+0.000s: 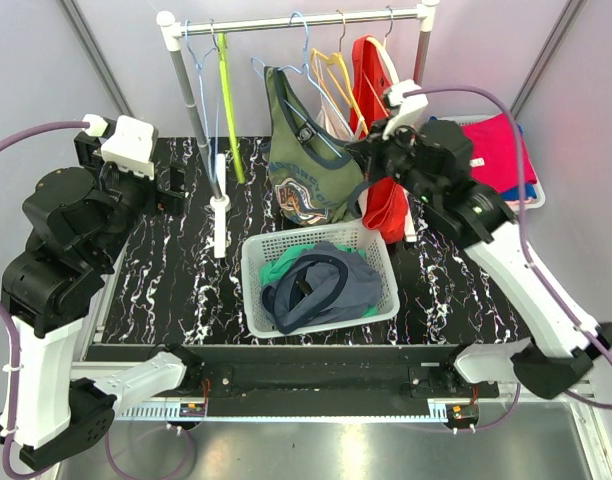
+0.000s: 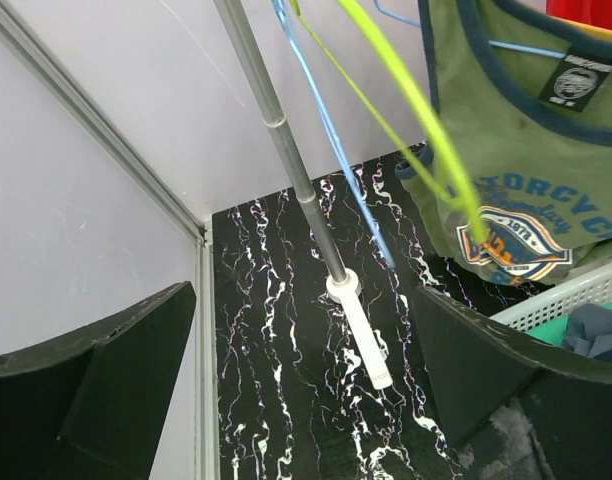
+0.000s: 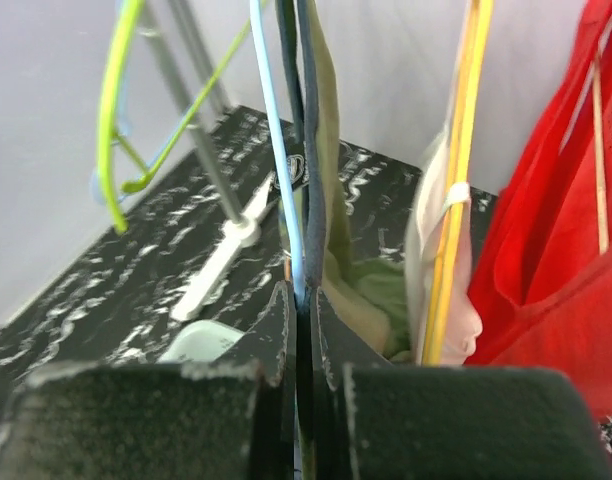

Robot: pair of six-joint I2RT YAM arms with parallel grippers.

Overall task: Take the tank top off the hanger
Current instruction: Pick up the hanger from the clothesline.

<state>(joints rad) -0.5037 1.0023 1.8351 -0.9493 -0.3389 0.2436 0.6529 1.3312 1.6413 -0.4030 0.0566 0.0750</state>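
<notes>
An olive-green tank top (image 1: 304, 165) with navy trim and a printed chest hangs on a light-blue hanger (image 1: 296, 55) from the rack rail. My right gripper (image 1: 363, 150) is at its right shoulder. In the right wrist view this gripper (image 3: 304, 300) is shut on the tank top's navy-edged strap (image 3: 311, 150), and the blue hanger wire (image 3: 271, 130) runs down against the left finger. My left gripper (image 1: 174, 190) is by the rack's left post. It stands wide open (image 2: 306, 340) with only the rack's white foot and tabletop seen between its fingers. The tank top (image 2: 526, 150) shows at the upper right of the left wrist view.
A white basket (image 1: 249, 275) holding several garments sits in front of the rack. The rack's left post (image 1: 199, 125) stands on a white foot (image 2: 364, 335). A bare green (image 1: 226, 110) hanger, a yellow (image 1: 331, 80) hanger with a pale garment and a red garment (image 1: 384, 205) also hang there. Folded clothes (image 1: 501, 150) lie at the back right.
</notes>
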